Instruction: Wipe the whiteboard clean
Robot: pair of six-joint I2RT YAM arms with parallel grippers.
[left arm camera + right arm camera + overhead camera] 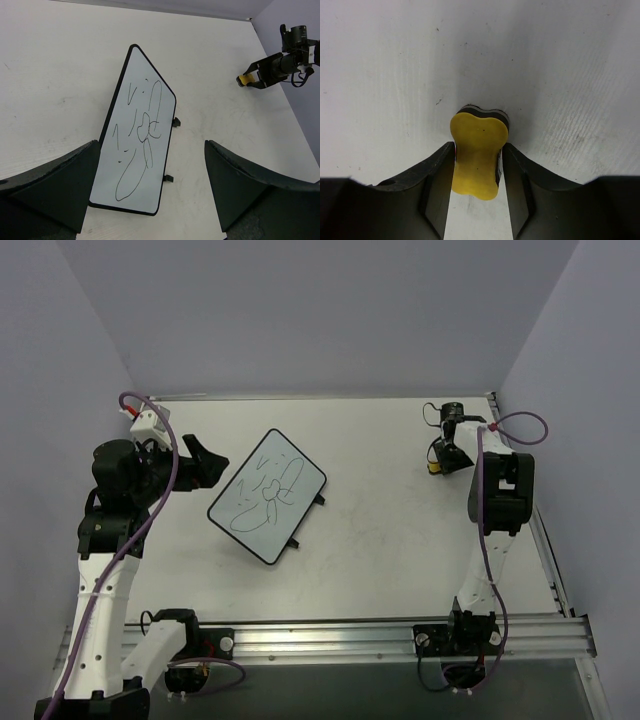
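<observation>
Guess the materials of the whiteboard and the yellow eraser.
Whiteboard: smooth white face, probably a coated board, since the marker lines sit crisply on it. Its thin black frame looks like plastic. Eraser: matte yellow top, foam or plastic by the look, over a dark layer, possibly felt.

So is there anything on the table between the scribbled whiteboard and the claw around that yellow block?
Nothing: the top view shows bare table between the whiteboard and the right gripper closed on the yellow eraser.

Light: bright, even, diffuse; table (380,540) reads matte white, walls (300,310) greyer. Shadows: faint, soft along whiteboard (268,496) edge; darker behind eraser (477,150). Focus: overhead view sharp; right fingers (435,200) soft at frame bottom.
</observation>
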